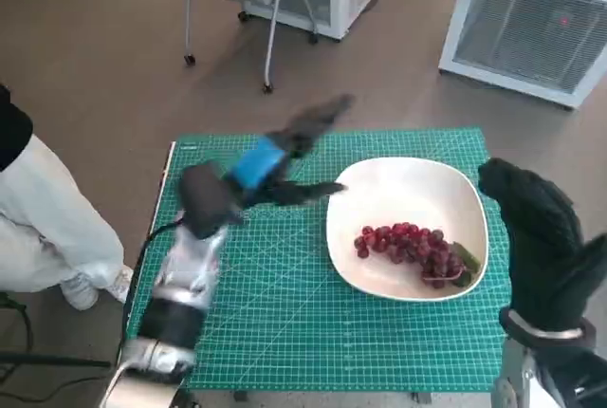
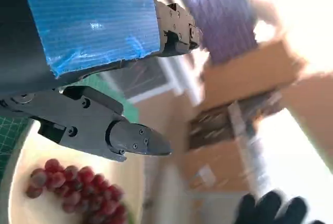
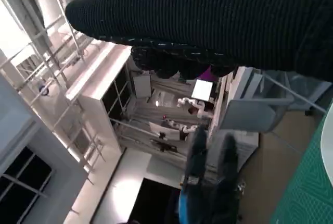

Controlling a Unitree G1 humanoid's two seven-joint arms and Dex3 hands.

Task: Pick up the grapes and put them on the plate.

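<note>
A person's leg [image 1: 43,228] is showing at the left edge. The left hand [image 1: 275,166] is hovering beside the plate [image 1: 379,190], fingers spread and grasping nothing. The grapes [image 1: 410,247] are lying on the plate. The right hand [image 1: 536,237] is standing upright; I cannot tell its grip. The left hand is well above the level of the plate's rim.

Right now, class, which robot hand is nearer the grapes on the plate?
Left, narrowly. The left robot hand hovers open by the plate rim, opposite the grapes. The right robot hand is raised off the plate's other side, holding nothing.
</note>
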